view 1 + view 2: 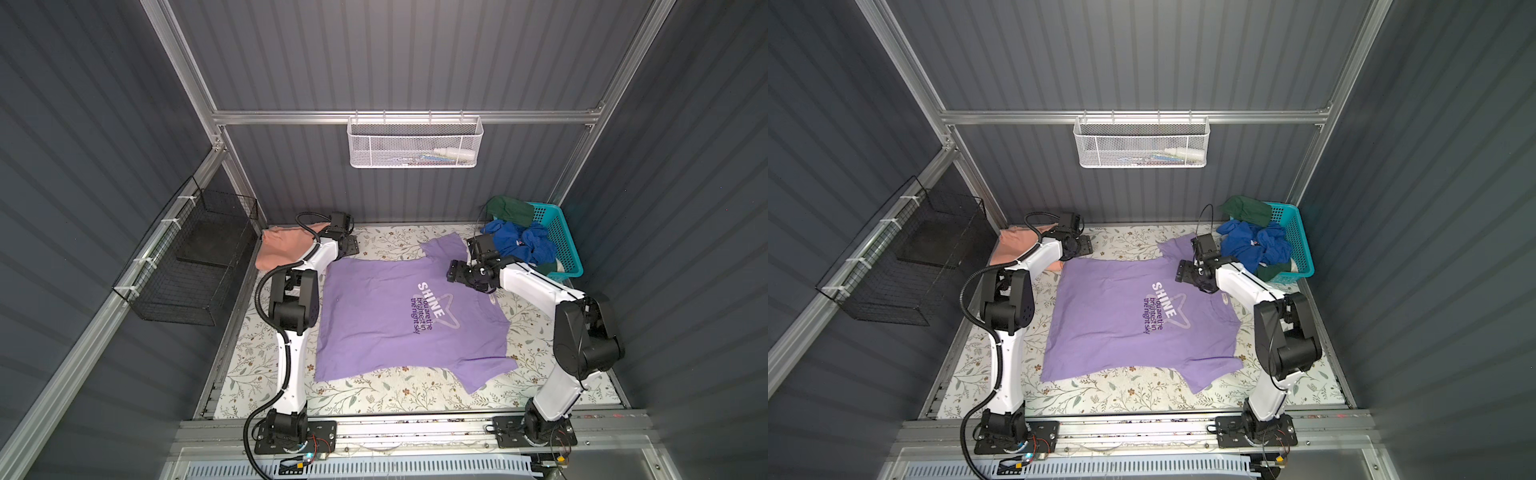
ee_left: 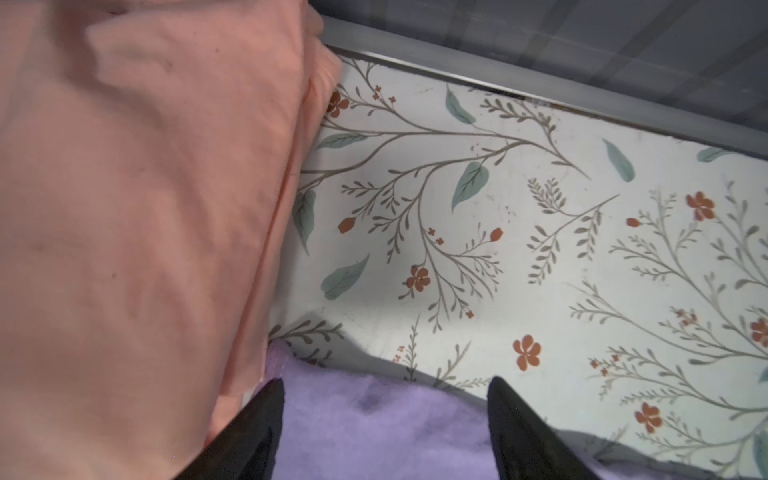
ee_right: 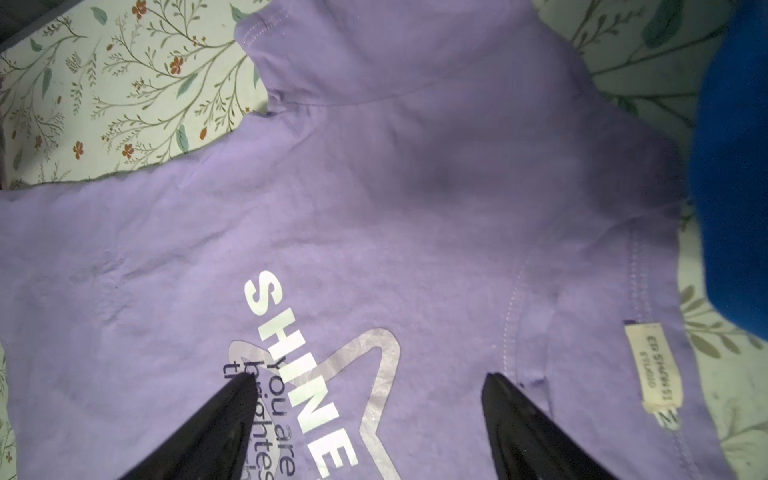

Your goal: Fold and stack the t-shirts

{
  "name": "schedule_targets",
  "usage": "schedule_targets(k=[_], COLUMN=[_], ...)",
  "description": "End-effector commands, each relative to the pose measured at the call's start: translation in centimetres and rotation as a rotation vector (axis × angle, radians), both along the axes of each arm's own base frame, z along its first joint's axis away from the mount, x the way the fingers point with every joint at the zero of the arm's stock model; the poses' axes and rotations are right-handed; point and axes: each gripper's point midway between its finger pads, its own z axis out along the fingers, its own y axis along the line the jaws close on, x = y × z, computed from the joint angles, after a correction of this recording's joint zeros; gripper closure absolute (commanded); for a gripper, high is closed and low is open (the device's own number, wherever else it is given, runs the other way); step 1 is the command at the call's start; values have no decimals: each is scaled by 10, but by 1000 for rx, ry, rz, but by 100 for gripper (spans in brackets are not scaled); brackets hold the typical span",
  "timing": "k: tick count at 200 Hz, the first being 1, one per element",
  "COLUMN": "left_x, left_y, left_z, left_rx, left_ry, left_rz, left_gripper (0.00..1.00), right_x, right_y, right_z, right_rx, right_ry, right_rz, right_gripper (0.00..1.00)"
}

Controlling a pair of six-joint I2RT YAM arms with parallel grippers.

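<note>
Top views both show the lavender t-shirt spread flat and print-up across the middle of the floral tabletop. Its collar lies toward the right edge, its hem toward the left edge, and one sleeve points at the far edge. The salmon t-shirt lies folded in the far left corner, partly hidden by the left arm.

The left gripper hangs by the lavender shirt's far hem corner. In the left wrist view its jaws stand wide apart with nothing between them, above lavender cloth and just beside the salmon shirt's folded edge.

The right gripper hovers over the lavender shirt near the collar. In the right wrist view its jaws are spread wide and empty, above the "SHINE" lettering.

A turquoise basket sits in the far right corner, holding a blue garment and a green garment.
</note>
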Motion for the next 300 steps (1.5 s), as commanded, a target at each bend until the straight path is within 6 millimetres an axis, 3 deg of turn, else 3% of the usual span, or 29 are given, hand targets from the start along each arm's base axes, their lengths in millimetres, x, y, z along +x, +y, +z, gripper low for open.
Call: schedule_targets(k=[1, 94, 124, 140, 155, 191, 258, 300], left_x=[-11, -15, -15, -16, -16, -22, -45, -59], left_y=[13, 9, 5, 3, 3, -4, -11, -27], left_z=[-17, -52, -61, -61, -58, -54, -24, -10], left_rx=[91, 85, 66, 55, 55, 20, -74, -149], left_ry=[98, 182, 201, 208, 204, 208, 150, 114], left_rz=[-4, -21, -30, -38, -44, -69, -44, -67], left_gripper=[23, 31, 45, 59, 66, 100, 100, 100], right_x=[-2, -5, -1, 3, 12, 41, 98, 131], right_y=[-3, -3, 1, 2, 6, 22, 51, 48], right_z=[4, 1, 3, 4, 7, 2, -29, -52], right_rx=[-9, -10, -6, -8, -3, 24, 34, -80], right_ry=[-16, 11, 7, 7, -4, -12, 30, 40], right_rz=[-14, -10, 3, 8, 16, 43, 78, 20], right_gripper=[13, 14, 14, 14, 14, 14, 15, 18])
